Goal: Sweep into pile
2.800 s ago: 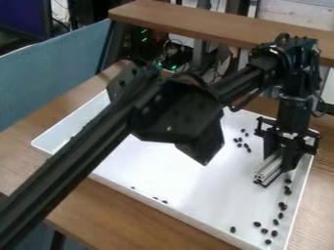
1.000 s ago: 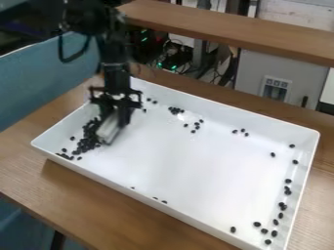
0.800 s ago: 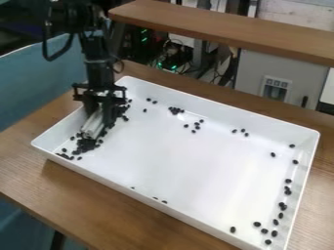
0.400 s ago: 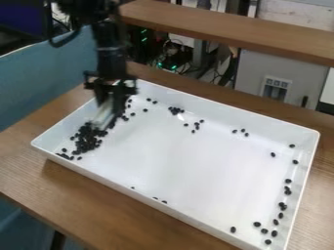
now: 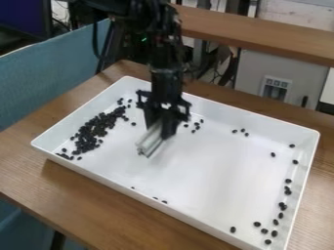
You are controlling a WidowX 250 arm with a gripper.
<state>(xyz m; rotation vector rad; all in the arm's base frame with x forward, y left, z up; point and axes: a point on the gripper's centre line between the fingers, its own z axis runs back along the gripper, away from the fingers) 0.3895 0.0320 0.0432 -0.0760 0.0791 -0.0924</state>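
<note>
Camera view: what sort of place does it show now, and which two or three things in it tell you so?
Probably a robotics lab or workshop: a black robot arm works over a white tray of small dark pieces, with a blue partition behind the table.

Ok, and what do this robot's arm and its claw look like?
The arm is black, with a dark cable looping out beside its upper part. The claw is black too: a wide, knobbly crosspiece on top, with dark, straight fingers hanging down from it.
</note>
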